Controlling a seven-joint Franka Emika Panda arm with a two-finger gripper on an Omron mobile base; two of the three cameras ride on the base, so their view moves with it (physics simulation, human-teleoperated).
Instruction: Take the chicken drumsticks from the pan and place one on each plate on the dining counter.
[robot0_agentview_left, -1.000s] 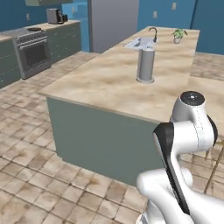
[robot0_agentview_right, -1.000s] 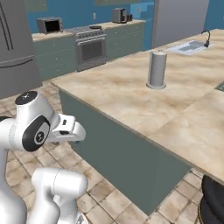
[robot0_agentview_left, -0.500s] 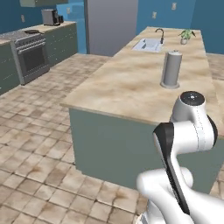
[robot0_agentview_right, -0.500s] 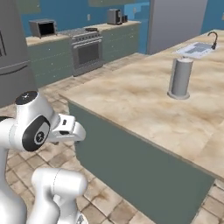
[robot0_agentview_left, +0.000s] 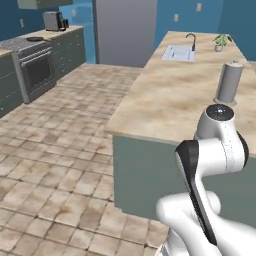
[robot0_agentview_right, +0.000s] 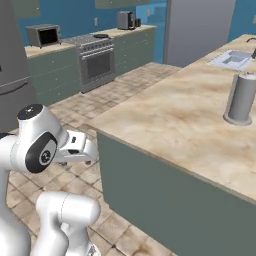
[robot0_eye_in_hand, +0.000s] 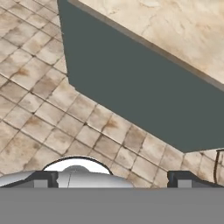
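- Far left, against the blue wall, we see the steel stove (robot0_agentview_left: 34, 67). On its top lies a flat dark shape that we take for the pan (robot0_agentview_left: 35, 38). It sits well apart from the robot, across the tiled floor (robot0_agentview_left: 60, 150).
- The pan is too small here for us to tell whether the chicken drumsticks lie in it. In the right base view it shows as a dark patch (robot0_agentview_right: 101, 36) on the same stove top.
- Just right of the stove, a dark coffee maker (robot0_agentview_left: 52, 21) stands on the green cabinets' worktop.
- Next comes a tall grey door or panel, set back in the wall.
- Right of that runs the beige island worktop (robot0_agentview_left: 165, 100) with grey-green side panels. It carries a sink (robot0_agentview_left: 177, 52) with a dark faucet at its far end and a small potted plant (robot0_agentview_left: 220, 42) just beyond.
- A steel canister (robot0_agentview_left: 229, 82) stands upright on it, nearer to us.
- The white arm (robot0_agentview_left: 215, 150) rises at the lower right, beside the island's near corner.
- The gripper (robot0_eye_in_hand: 111, 181) points down at the floor tiles and the island's side panel (the hand view is tilted). Its fingertips (robot0_eye_in_hand: 43, 179) stand as far apart as they go, with nothing between them.
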